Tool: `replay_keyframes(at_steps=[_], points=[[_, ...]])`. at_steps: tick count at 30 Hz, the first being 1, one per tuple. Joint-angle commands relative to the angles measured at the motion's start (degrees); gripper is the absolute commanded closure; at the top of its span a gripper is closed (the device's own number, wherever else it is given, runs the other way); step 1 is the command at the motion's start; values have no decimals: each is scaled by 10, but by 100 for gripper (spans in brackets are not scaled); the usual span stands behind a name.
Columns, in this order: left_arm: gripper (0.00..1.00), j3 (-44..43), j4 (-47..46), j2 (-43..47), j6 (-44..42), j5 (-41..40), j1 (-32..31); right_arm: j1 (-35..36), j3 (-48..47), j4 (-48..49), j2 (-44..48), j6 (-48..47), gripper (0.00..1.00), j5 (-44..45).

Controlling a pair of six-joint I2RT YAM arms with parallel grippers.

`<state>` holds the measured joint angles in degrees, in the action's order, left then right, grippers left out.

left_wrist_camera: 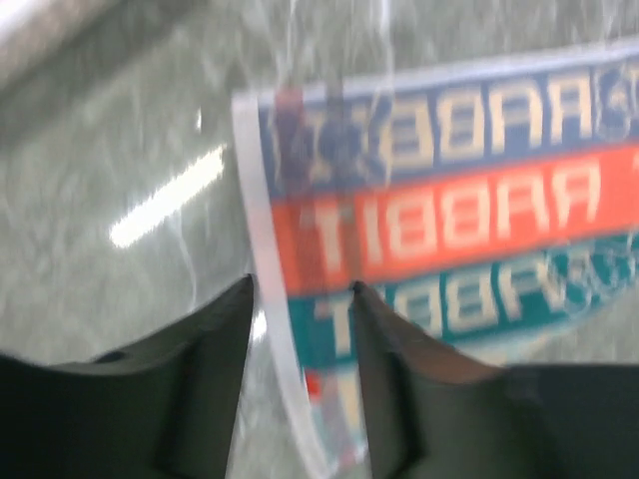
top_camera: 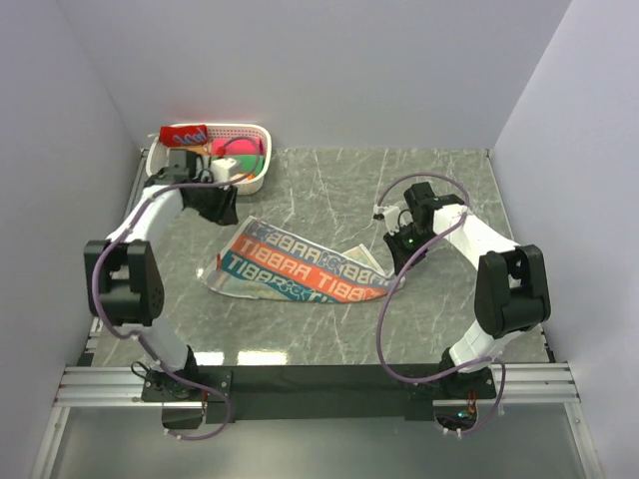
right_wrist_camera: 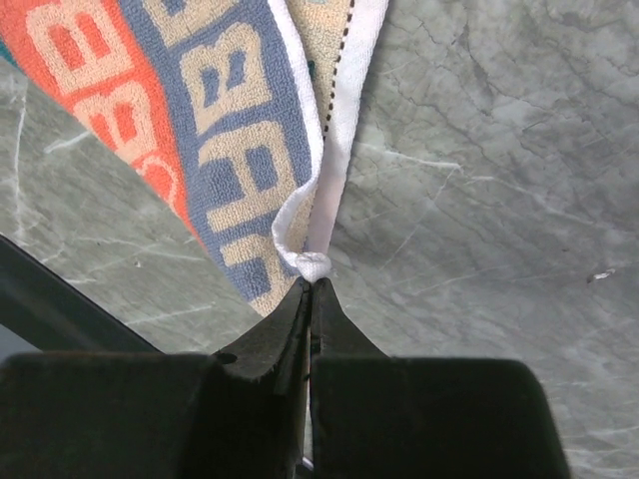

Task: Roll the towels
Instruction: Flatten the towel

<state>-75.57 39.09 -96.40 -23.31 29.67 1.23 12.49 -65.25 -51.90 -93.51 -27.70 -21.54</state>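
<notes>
Right wrist: right end effector [right_wrist_camera: 312, 287] clamped on towel [right_wrist_camera: 215, 130] white corner. Left end effector [left_wrist_camera: 302, 291] fingers apart, towel edge below them (blurred). Towel spread mid counter [top_camera: 329, 180], between arms.

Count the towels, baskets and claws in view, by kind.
towels: several (one on the counter, more in the basket)
basket: 1
claws: 2 (left claw, right claw)
Total: more than 4
</notes>
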Motion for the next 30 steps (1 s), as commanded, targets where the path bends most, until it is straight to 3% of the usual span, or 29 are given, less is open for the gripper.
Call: replay_keyframes(at_steps=[1, 9, 30], points=[[55, -43, -90, -61, 68, -57, -33, 0, -21, 11, -5, 27, 100, -3], [54, -113, -120, -167, 88, -119, -68, -3, -43, 14, -22, 52, 100, -13], [52, -153, -119, -259, 97, -145, -97, -15, -57, 17, -42, 64, 100, -13]])
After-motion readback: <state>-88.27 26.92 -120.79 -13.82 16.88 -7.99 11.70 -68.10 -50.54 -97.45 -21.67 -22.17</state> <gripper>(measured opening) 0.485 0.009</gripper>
